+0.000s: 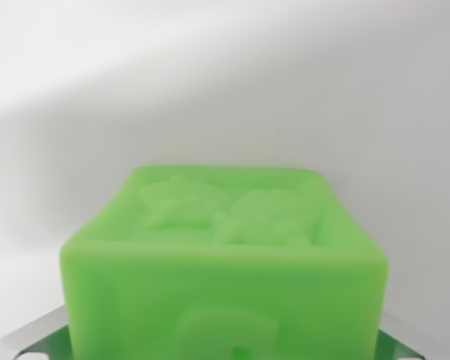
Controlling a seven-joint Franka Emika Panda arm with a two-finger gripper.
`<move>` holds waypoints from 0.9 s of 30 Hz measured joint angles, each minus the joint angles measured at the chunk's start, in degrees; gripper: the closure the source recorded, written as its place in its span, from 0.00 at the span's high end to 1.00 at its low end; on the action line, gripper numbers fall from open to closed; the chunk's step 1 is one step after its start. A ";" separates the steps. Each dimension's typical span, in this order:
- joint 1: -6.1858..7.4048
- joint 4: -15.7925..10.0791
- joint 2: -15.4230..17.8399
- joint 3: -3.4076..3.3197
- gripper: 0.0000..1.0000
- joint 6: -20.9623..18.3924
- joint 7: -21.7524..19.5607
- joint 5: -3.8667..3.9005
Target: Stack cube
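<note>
Beyond what I carry I see only a plain white surface (225, 82), matte and unmarked. A soft grey shadow (52, 150) crosses it on a slant, darker toward the wrist view's right.

A plain white surface (225, 82) fills the background, softly shadowed diagonally.

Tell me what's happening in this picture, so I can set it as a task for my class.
This is the robot's wrist camera looking closely at a green cube with raised shapes moulded into its top and front faces. The cube fills the lower half of the wrist view, with metal parts, probably the fingers, peeking out at its lower left and lower right, so it seems to be held. Whether they actually clamp it cannot be seen. Behind it is only a plain white surface; no second cube is visible.
</note>
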State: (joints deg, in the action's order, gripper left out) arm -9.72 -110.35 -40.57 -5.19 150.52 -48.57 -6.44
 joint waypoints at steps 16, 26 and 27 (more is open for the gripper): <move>0.27 -1.08 4.02 -0.39 0.00 -2.70 -0.08 0.07; 0.70 -1.93 7.70 -0.94 0.00 -5.46 -0.20 0.25; 0.72 -2.02 8.05 -0.97 0.00 -5.65 -0.17 0.29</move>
State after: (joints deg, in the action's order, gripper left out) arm -9.00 -112.37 -32.52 -6.17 144.87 -48.74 -6.15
